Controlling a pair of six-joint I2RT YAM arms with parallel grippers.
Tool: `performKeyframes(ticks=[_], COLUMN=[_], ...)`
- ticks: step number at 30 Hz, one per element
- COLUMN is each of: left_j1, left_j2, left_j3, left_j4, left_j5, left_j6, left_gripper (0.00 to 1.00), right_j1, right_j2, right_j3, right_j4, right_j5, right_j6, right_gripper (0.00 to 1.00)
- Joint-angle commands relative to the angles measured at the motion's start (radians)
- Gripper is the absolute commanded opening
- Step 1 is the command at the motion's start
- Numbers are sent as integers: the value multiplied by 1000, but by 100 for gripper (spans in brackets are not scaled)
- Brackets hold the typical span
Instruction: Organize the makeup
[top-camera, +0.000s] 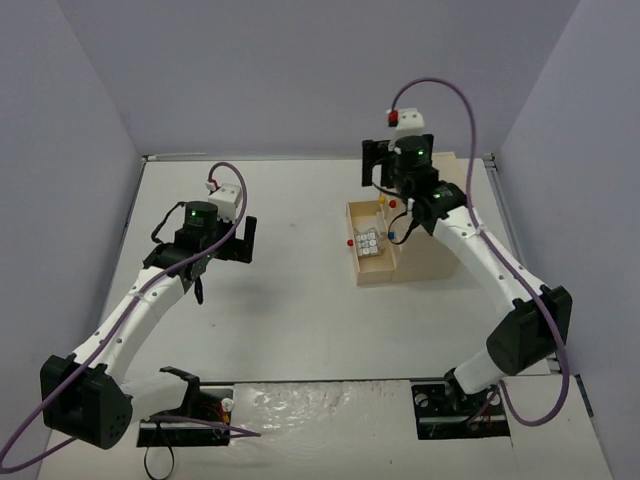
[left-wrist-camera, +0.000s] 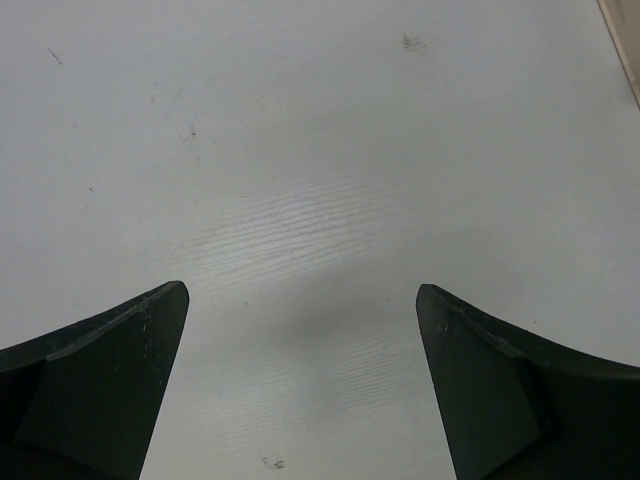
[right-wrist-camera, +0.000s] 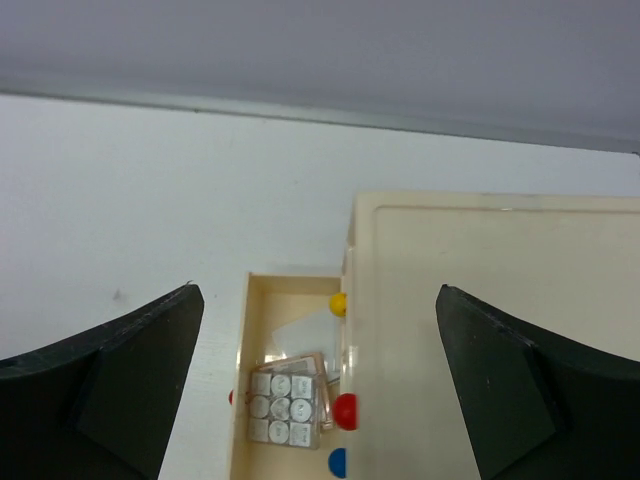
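Observation:
An eyeshadow palette (top-camera: 369, 241) with pale pans lies in the pulled-out drawer (top-camera: 375, 275) of the beige wooden box (top-camera: 440, 225). The right wrist view shows this palette (right-wrist-camera: 288, 410) on top of a white card (right-wrist-camera: 305, 330). My right gripper (top-camera: 378, 170) hangs well above the drawer's far end, open (right-wrist-camera: 318, 290), nothing between its fingers. Over bare table left of the box, my left gripper (top-camera: 243, 240) is open and empty (left-wrist-camera: 300, 290). No other makeup shows.
Yellow (right-wrist-camera: 339, 303), red (right-wrist-camera: 345, 410) and blue (right-wrist-camera: 338, 462) knobs line the box front beside the open drawer. The drawer carries a red knob (top-camera: 349, 242) on its left face. Walls close the table (top-camera: 300, 320) at the back and sides.

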Motion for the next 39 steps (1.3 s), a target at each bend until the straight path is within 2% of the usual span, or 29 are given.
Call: performKeyframes(ticks=[1,4,9,13,18,21,33,39], left_j1=[-14,-31,-97,-176,-233,-255,-331,-368], left_j2=[15,53,171,279,429,554,890,965], left_j3=[52,68,128,196,285,340,582,649], left_j4=[58,62,65,68,148,193,298,336], left_j5=[64,69,54,-1,-34,-34,-55,-48], left_j6=[-2,-10,-57,-121,-227,-300,-366,-378], left_gripper=[97,97,97,97,97,97,97,97], right_j1=[-181,-356,-577,-658,-674,-674,-673,-673], right_j2=[-117,-160,-184,-187,-147,-137,-110,-103], right_j3=[25,-11,-79,-125,-169,-183,-219,-235], right_j4=[-36,-37,-36,-26,10,19,22,62], right_j5=[-265,-413,-591,-639,-765,-784,-839,-848], right_j6=[80,112,163,189,223,223,215,223], right_gripper=[100,100,100,100,100,100,100,100])
